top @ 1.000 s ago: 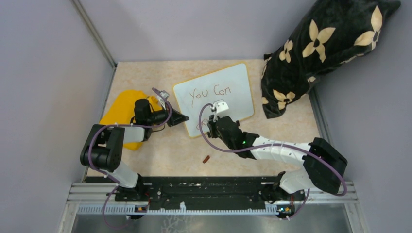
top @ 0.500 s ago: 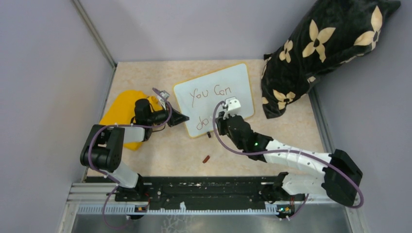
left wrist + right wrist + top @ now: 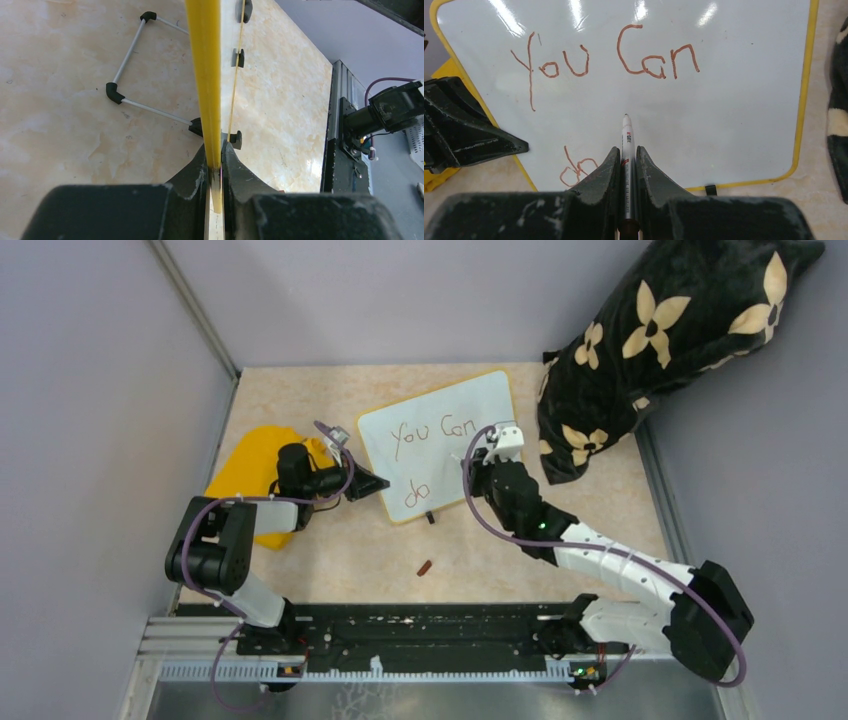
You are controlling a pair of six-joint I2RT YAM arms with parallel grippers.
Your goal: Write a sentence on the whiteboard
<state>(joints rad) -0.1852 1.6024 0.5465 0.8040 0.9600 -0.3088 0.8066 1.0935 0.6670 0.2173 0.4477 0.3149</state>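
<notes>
The whiteboard [image 3: 470,405] with its yellow rim lies at mid-table, and its rim [image 3: 205,75] shows edge-on in the left wrist view. The sentence [image 3: 432,431] on it reads "You Can", with "do" [image 3: 417,490] below. My left gripper [image 3: 376,483] [image 3: 214,150] is shut on the board's left edge. Over the board's right half, my right gripper [image 3: 478,466] [image 3: 626,152] is shut on a white marker [image 3: 626,132]. Its tip points at blank board under "Can" [image 3: 656,55]. Whether the tip touches the board I cannot tell. My finger partly hides "do" [image 3: 574,170].
A yellow cloth [image 3: 250,465] lies left of the board under my left arm. A black flowered pillow [image 3: 660,335] leans in the back right corner. A small reddish cap [image 3: 425,567] lies on the table in front. A wire stand [image 3: 135,75] shows beside the board. Grey walls enclose the table.
My right gripper has carried the marker from the board's lower left to its right half, uncovering "do". The left gripper and the board have stayed put.
</notes>
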